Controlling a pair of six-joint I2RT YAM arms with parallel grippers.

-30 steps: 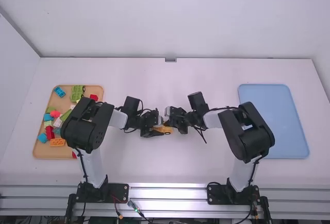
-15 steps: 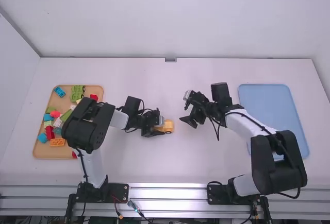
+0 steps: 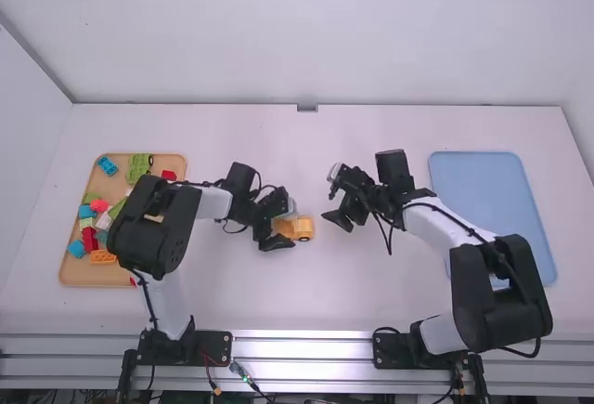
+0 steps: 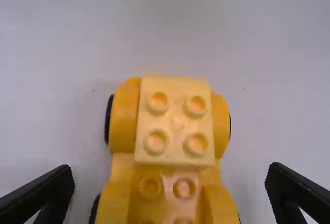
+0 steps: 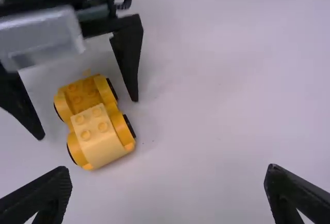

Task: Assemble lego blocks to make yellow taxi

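Observation:
My left gripper stands at mid-table over the rear of the yellow car. In the left wrist view the open left gripper has a finger on either side of the car, touching neither side. A paler yellow block with studs sits on one end of the wheeled base. My right gripper is open to the right of the car. From the right wrist view, the right gripper holds nothing, and the car lies on the table between the left gripper's spread fingers.
On the left, a wooden tray holds several loose blocks, including a green wheeled piece, a blue one and an orange block. A blue tray lies on the right.
My right gripper has drawn back to the right, away from the car. The left gripper has opened, exposing more of the car, which stays in place.

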